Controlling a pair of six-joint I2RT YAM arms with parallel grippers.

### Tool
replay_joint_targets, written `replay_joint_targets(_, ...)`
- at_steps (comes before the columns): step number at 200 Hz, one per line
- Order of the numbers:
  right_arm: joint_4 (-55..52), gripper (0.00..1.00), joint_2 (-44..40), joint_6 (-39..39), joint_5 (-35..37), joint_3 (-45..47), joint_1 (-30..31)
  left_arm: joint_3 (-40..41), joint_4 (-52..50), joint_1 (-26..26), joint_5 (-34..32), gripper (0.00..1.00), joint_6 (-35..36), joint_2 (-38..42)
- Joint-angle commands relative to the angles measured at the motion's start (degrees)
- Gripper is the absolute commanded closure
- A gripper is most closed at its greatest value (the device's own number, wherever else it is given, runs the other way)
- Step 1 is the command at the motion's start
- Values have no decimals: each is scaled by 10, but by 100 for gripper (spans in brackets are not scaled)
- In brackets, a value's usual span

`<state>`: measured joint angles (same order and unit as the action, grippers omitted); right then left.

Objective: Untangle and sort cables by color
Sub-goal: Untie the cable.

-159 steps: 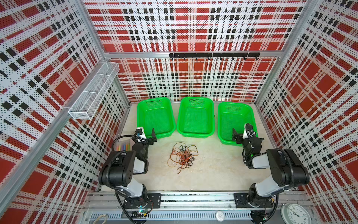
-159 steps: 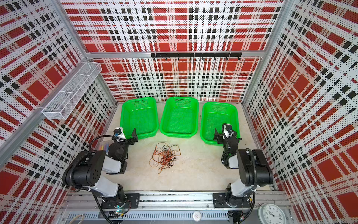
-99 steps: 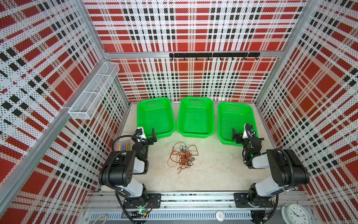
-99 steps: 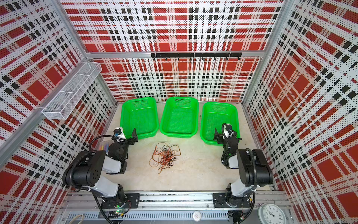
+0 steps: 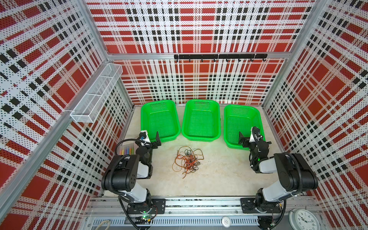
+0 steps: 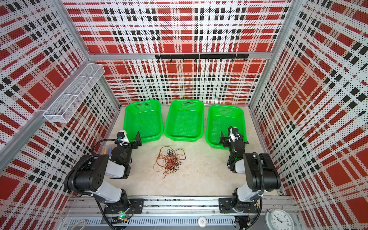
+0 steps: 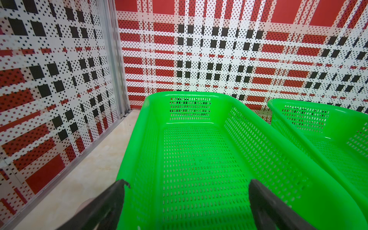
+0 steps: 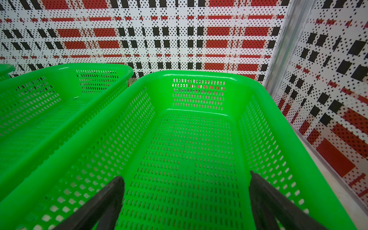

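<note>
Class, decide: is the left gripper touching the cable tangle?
Apart. In both top views bare table separates the left gripper from the cable tangle.

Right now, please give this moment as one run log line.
cables: one tangled pile on table | baskets: three, all empty | left jaws: open, holding nothing | right jaws: open, holding nothing

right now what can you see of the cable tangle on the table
The cables form one loose tangle of thin curly wires, orange, reddish-brown and black, dense at the centre with wider loops and loose ends trailing out. It lies flat on the pale table, in front of the middle green basket and apart from it. Only the table touches it; the left gripper and right gripper are open, off to either side of it.
</note>
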<state>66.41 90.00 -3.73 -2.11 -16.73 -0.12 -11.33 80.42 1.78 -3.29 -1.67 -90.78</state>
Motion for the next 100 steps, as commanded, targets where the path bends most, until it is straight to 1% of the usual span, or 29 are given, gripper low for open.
replay_joint_targets(1,-6,0,1,8,5,-1,3,-4,3,-4,-8,2,4,4)
replay_joint_targets(19,9,0,-2,5,14,6,3,-3,5,-2,-8,2,3,6)
replay_joint_targets(34,24,0,-34,8,17,27,3,2,6,-3,-18,2,-1,22)
replay_joint_targets(49,-6,0,-91,5,25,38,4,4,-30,-4,-65,2,-15,66)
replay_joint_targets(70,-77,0,-179,15,14,36,15,12,-78,-13,-123,2,-23,149)
replay_joint_targets(78,-112,0,-209,10,-3,29,17,9,-109,-18,-131,2,-26,185)
replay_joint_targets(86,-155,2,-233,3,-17,13,23,-6,-161,-22,-127,2,-38,218)
replay_joint_targets(100,-246,4,-266,-2,-44,-25,40,-57,-305,-36,-115,1,-60,269)
